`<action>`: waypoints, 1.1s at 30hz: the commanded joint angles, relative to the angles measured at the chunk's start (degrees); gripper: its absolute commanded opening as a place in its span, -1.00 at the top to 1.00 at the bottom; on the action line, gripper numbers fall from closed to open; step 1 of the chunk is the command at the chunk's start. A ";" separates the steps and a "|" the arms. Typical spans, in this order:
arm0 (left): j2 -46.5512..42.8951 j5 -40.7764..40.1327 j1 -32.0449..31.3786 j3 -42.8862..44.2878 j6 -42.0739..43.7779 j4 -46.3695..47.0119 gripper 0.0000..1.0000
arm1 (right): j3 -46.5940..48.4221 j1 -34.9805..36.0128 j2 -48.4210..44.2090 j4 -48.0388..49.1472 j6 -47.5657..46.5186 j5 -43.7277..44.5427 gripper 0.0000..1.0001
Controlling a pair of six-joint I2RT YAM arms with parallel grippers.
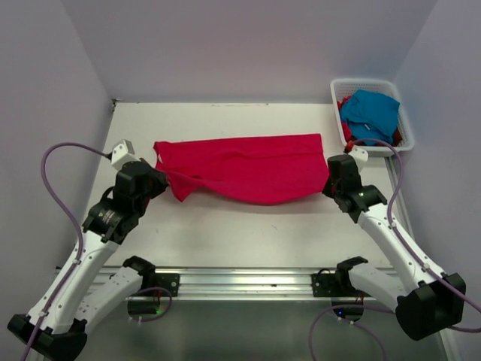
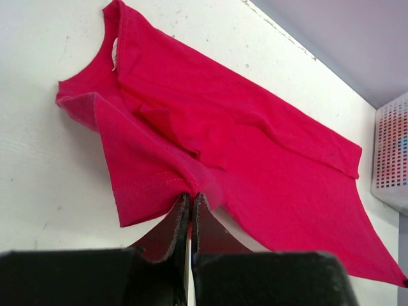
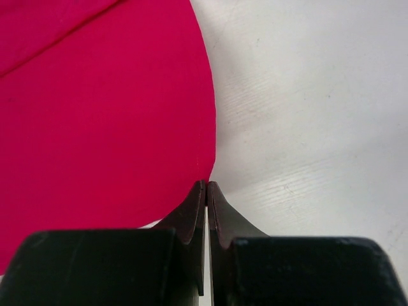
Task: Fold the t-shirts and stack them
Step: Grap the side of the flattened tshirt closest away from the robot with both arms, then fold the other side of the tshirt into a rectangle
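Fingers clenched on both sides: left gripper (image 2: 192, 199) pinches the crimson t-shirt (image 1: 244, 167) at its left end, right gripper (image 3: 206, 186) nips the right edge. Cloth lies spread across mid-table. Far-right corner holds the white basket (image 1: 362, 81), with the turquoise t-shirt (image 1: 370, 111) on top of red cloth.

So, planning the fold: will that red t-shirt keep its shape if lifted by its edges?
Probably not: the red t-shirt bunches into folds where the left tool pinches it, so it looks floppy. Lifted, its middle would likely sag between that and the right tool at its opposite edge. Pushing would probably wrinkle the thin cloth, not slide it.
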 commanded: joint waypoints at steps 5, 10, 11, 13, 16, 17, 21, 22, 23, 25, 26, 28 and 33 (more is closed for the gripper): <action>-8.09 0.30 0.46 1.29 -4.76 -11.58 1.00 | 1.42 0.04 -7.58 -8.42 0.60 -0.83 1.00; -9.60 0.57 0.46 2.79 -5.55 -16.33 1.00 | 2.13 0.04 -9.87 -11.33 0.69 -1.98 1.00; -9.86 0.31 0.46 2.62 -5.64 -16.68 1.00 | 1.86 0.04 -10.14 -11.07 0.69 -1.64 1.00; -9.95 -0.83 0.46 1.65 -5.55 -16.34 1.00 | 1.42 -0.05 -9.62 -10.10 0.60 -0.76 1.00; -9.16 -1.36 0.46 -0.37 -4.94 -13.71 1.00 | 1.34 0.04 -6.37 -8.00 0.69 -0.23 1.00; -8.11 -1.63 0.46 -0.98 -4.76 -12.74 1.00 | 1.16 -0.13 -5.14 -6.34 0.69 -0.40 1.00; -3.98 -3.82 0.46 -3.97 -2.83 -6.86 1.00 | 1.16 -0.13 0.92 -2.55 0.95 0.65 1.00; -3.02 -4.78 0.46 -4.24 -1.95 -5.80 1.00 | 1.25 -0.13 3.46 -1.76 1.04 1.61 1.00; -1.09 -5.32 0.46 -4.59 -1.51 -4.57 1.00 | 1.33 -0.13 4.70 -0.01 0.95 2.23 1.00; 1.72 -6.46 0.46 -5.21 -0.19 -1.32 1.00 | 1.86 -0.22 8.47 1.23 1.21 2.85 1.00; 2.52 -6.90 0.46 -5.21 0.25 -0.26 1.00 | 2.64 -0.31 9.97 2.20 1.30 3.02 1.00; 4.19 -7.60 0.46 -5.21 1.57 2.90 1.00 | 3.27 -0.48 12.09 3.26 1.48 3.46 1.00; 8.94 -9.54 1.15 -4.07 4.55 8.62 1.00 | 6.43 -2.59 19.56 5.63 0.60 4.52 1.00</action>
